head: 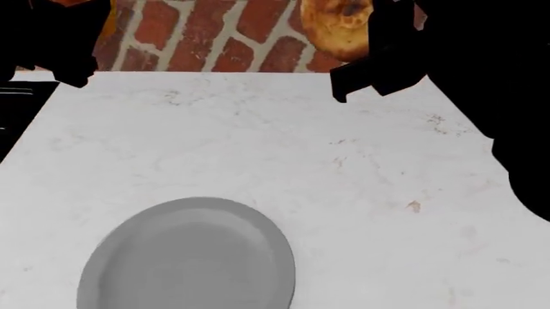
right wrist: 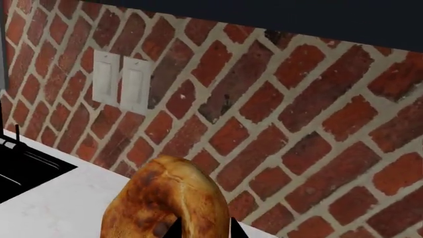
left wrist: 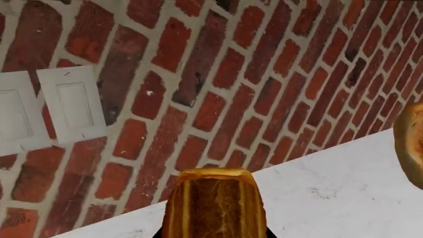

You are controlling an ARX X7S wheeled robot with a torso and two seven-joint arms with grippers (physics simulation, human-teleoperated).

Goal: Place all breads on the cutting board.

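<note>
Nearest in the head view, a round grey plate (head: 193,257) lies on the white marbled counter (head: 344,161), at the near left. The rest of the counter's surface stretches back to a red brick wall (head: 215,32).

Up at the far edge, the right arm's gripper (head: 374,45) shows as a dark mass, raised above the counter, with the round golden-brown bun (head: 339,26) against it, clear of the surface. In the right wrist view the bun (right wrist: 165,203) sits just in front of the camera with two dark fingertips (right wrist: 175,229) showing over its lower part; the jaws look closed onto it, held about as wide as the bun.

The left arm (head: 56,35) shows only as a dark shape at the far left. Its wrist view has the golden-orange mini loaf (left wrist: 213,203) close before the lens, lifted over the counter's back edge; the jaws themselves are almost wholly hidden, so their width cannot be told. The bun (left wrist: 411,144) shows at that picture's edge, and two white wall switches (left wrist: 46,109) sit on the brick.
</note>
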